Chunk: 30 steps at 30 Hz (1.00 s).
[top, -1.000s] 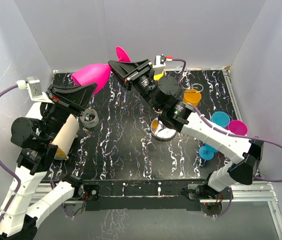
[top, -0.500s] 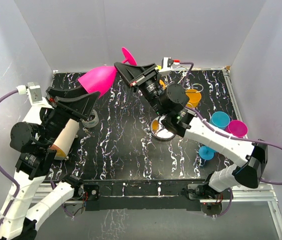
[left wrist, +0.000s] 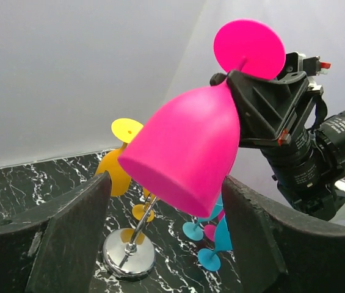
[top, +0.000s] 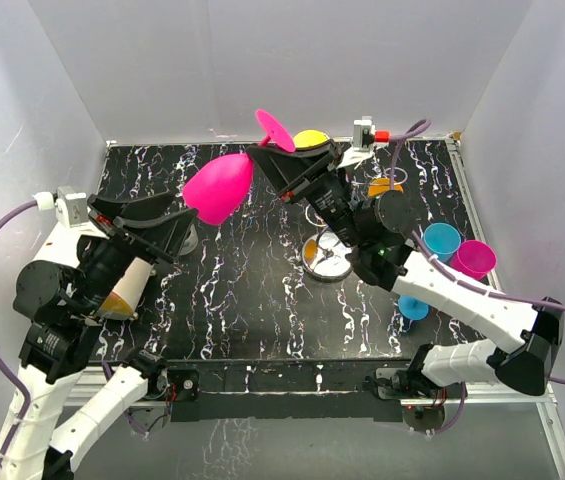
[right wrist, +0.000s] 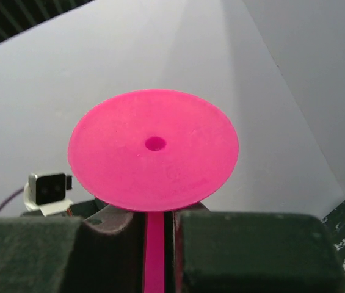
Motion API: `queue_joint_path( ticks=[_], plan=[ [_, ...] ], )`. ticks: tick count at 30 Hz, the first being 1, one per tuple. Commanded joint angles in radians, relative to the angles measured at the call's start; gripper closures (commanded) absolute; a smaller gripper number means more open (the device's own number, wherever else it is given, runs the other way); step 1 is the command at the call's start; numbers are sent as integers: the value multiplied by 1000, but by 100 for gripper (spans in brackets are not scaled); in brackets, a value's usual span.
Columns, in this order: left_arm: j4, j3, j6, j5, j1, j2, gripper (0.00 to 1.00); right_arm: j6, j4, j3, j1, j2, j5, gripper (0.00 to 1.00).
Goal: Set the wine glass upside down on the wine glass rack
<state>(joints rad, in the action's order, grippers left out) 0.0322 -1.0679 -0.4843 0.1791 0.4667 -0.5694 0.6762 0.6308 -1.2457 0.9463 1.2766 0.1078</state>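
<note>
Stem pinched in the right gripper (right wrist: 154,244), the wine glass (top: 219,188) hangs foot-up at upper centre, bowl tilted down, already turned for the wine glass rack (top: 328,258) at mid-frame. The left gripper (left wrist: 166,238) stands spread either side of the bowl, with no grip on it.

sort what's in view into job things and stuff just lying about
Job: held pink glass, rack, right gripper shut on the glass's stem.
Lying about: blue glasses, spare pink glass.
</note>
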Motion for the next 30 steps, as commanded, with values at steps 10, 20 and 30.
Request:
queue_joint_path(
  ticks=[10,20,30],
  plan=[
    [74,-198,-284,-24,-1,-76,23,-464,20,114,-2,-89,-393,100],
    [58,-184,-594,-16,-1,-211,28,-661,-45,53,-1,-1,-473,100],
    [192,-167,-597,-67,-2,-202,41,-779,-139,44,-1,22,-418,100]
  ],
)
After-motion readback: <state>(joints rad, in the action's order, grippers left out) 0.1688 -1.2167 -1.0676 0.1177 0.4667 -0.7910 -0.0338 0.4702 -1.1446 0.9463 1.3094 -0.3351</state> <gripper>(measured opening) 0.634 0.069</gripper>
